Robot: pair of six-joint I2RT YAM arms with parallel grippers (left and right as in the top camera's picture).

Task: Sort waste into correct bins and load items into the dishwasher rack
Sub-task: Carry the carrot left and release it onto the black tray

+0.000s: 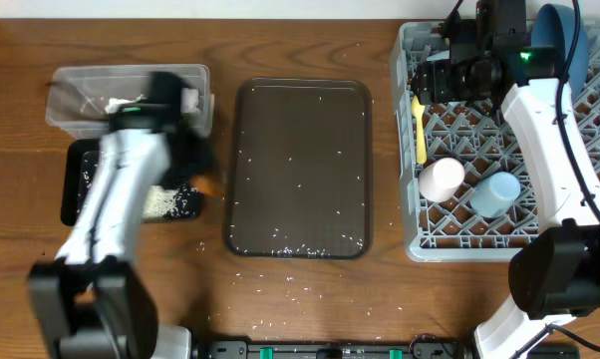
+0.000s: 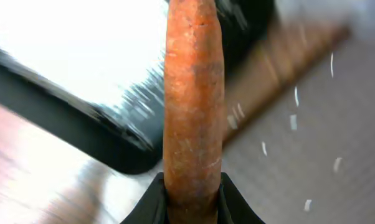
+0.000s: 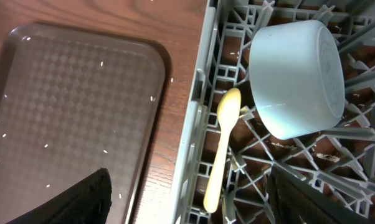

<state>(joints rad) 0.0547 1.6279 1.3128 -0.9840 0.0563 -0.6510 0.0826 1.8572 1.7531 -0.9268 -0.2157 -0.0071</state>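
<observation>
The left gripper (image 2: 194, 200) is closed on one end of the small orange carrot (image 2: 194, 93). Both fingers press its sides and the carrot sticks out sideways from them across the wrist camera's view. Overhead, the carrot (image 1: 210, 185) shows at the 3 o'clock edge of the shallow black tray (image 1: 73, 189), in the gap between it and the dark brown serving tray (image 1: 300, 170). The arm is blurred there.

The black tray already holds a heap of white rice (image 1: 165, 202), while the clear tub (image 1: 71, 85) at its 12 o'clock holds a white paper napkin (image 1: 116, 103). So the carrot most likely belongs with the rice.

- Carry it toward 9 o'clock until it is fully over the tray floor, not just over the rim.
- The grip is near one end of a long piece, so tilt the wrist gently, or the carrot may pivot between the fingers.
- Lower before opening, or it may roll out toward the serving tray.

The right gripper (image 3: 203, 196) hangs over the dishwasher rack (image 1: 410, 239). Its fingers are spread wide with nothing between them, above the pale yellow spoon (image 3: 222, 155) and the white-and-light-blue bowl (image 3: 296, 78), both already in the rack. It has no part in this step.
</observation>
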